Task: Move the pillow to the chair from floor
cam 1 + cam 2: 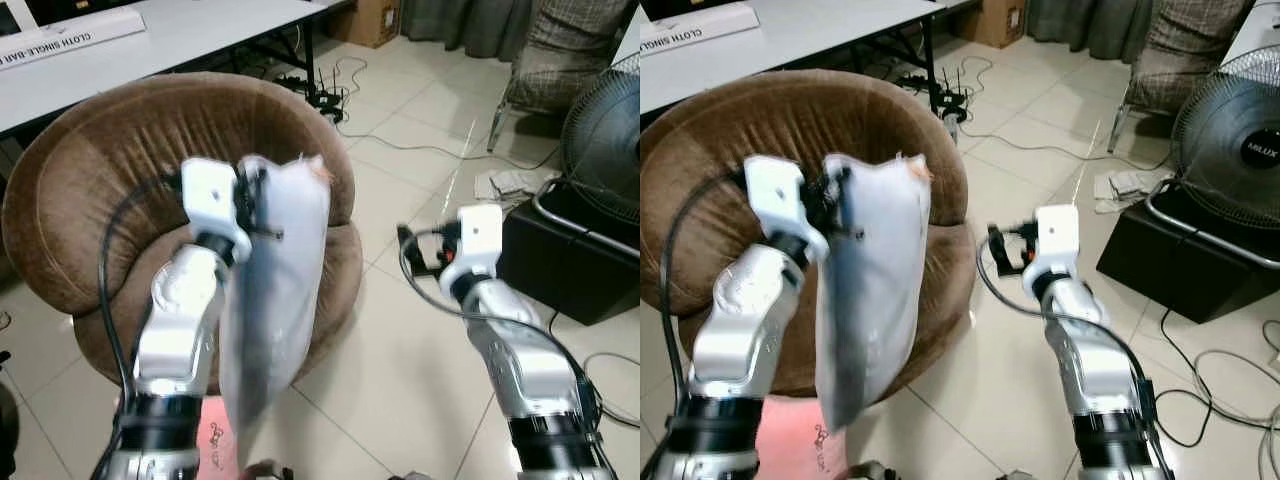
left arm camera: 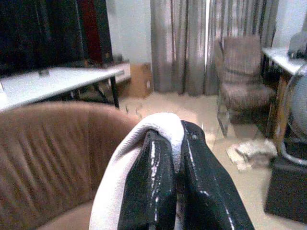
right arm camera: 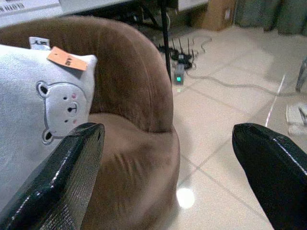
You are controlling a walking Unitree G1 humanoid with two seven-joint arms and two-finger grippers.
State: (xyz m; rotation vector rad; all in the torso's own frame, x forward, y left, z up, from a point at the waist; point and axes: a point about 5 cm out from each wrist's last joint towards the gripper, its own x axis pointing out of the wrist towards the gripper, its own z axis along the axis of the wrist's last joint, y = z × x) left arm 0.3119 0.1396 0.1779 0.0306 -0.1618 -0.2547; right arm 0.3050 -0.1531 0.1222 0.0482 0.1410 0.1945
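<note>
The left gripper (image 2: 175, 158) has its fingers pinched tight on the top edge of the white soft pillow (image 1: 275, 290), printed with a bear face and carrying an orange tag, hanging above the front edge of the round brown plush chair (image 1: 110, 150). The right gripper (image 3: 168, 158) hovers beside the chair, fingers spread wide and empty. The black fan (image 1: 1230, 150) reads "MILUX".

Glossy beige tiled floor (image 1: 400, 330) with black cables (image 1: 420, 148) trailing across it. Long white table (image 1: 190, 35) along the far side. Grey curtains (image 2: 192, 45) behind a checked fabric armchair (image 2: 244, 76). Round black-grilled fan (image 1: 1230, 150) above a black box (image 1: 1180, 270).
</note>
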